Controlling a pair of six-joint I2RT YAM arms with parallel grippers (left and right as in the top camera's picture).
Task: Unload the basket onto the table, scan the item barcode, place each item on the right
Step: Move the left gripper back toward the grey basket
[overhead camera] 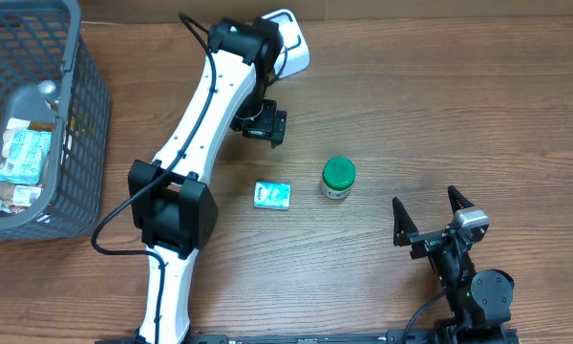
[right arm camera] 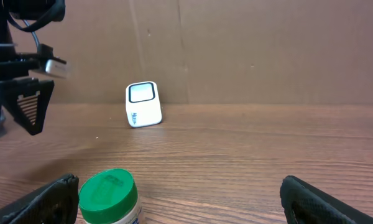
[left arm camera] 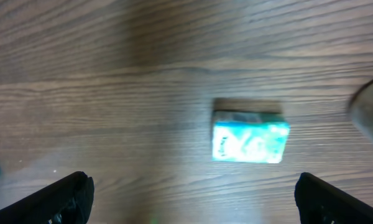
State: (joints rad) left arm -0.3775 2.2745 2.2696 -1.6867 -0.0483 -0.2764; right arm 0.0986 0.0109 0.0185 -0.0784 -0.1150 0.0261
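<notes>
Far left on the wooden counter [overhead camera: 439, 105]: grey mesh basket [overhead camera: 84, 105], heaped inside with pale packets [overhead camera: 24, 158]. Just right of it, rising from the near edge toward the far side: white left arm [overhead camera: 196, 124], bent over the middle of the counter. At its tip, left hand [overhead camera: 261, 126], dark, raised above the wood, spread wide and pinching nothing. From its own wrist camera, black fingers [left arm camera: 62, 199] at the two lower corners of the view, far apart, only bare wood grain between them.

Ahead of those fingers, lying flat on the counter: small teal box [overhead camera: 272, 195], the thing to be scanned. Printed face up, touched by nothing, apart from both hands, blurred in the wrist view.

Beyond the left hand, at the far edge of the counter: white scanner [overhead camera: 291, 46], standing upright, dark-framed window turned toward the near side.

Just right of the teal box, near it but not touching: jar [overhead camera: 338, 178] with a green lid, upright on the wood.

Far right, close to the near edge: right hand [overhead camera: 428, 216], raised over the counter, pointing toward the far side, fingers [right arm camera: 43, 199] splayed as wide as the left ones, gripping nothing. Ahead of it and to its left, apart from its fingertips: the green-lidded jar.
</notes>
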